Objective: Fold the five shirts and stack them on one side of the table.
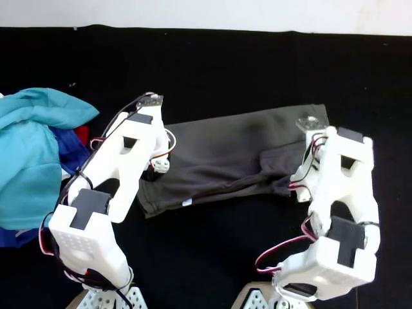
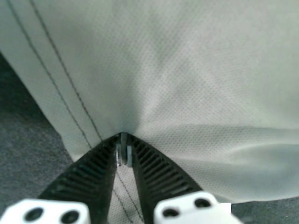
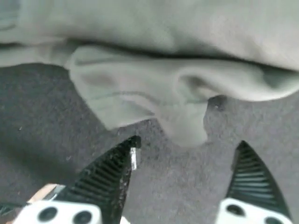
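**Grey shirt [image 1: 232, 154] held one-sided**

Left gripper [image 2: 124, 156] is clamped on the hem; right gripper [image 3: 187, 158] stands wide open, empty, beside the bunched edge. Shirt lies central on the desk [image 1: 257, 64]. A lone pull may skew the fold.

Open along the far edge of the table [image 1: 257, 64] and at the near edge between the arm bases. Blocked at the left edge by a heap of shirts [image 1: 32, 161]; mid-table taken by the grey shirt [image 1: 232, 154], left arm [image 1: 116, 167] and right arm [image 1: 338, 187] over its ends.
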Motion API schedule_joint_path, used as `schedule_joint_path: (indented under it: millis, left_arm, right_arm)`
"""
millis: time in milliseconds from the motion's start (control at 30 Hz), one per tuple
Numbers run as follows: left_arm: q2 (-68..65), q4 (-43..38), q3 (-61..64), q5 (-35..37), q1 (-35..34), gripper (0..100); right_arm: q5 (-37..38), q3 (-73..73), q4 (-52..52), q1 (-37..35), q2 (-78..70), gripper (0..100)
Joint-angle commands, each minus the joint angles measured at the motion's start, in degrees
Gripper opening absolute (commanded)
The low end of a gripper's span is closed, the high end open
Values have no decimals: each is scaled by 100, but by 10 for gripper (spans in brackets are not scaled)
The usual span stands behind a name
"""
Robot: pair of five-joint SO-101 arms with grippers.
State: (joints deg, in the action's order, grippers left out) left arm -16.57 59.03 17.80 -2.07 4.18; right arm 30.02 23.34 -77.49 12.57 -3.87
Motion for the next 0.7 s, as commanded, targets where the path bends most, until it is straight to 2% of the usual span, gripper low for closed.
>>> schedule_joint_path:
  millis: [0, 67, 233, 500, 667]
  left_arm:
    - [-13, -88, -4, 9, 66, 8]
    - [-13, -88, -4, 9, 66, 8]
    - [-13, -88, -4, 9, 66, 8]
    - [-13, -97, -13, 9, 66, 8]
    - [-13, -97, -13, 9, 66, 8]
  right_arm:
    - [-97, -13, 541, 66, -242, 317]
    - [-97, -180, 664, 75, -382, 266]
    - [-105, -760, 620, 75, -418, 0]
    - [-97, -2457, -426, 110, -444, 5]
    - [-97, -2923, -444, 119, -470, 5]
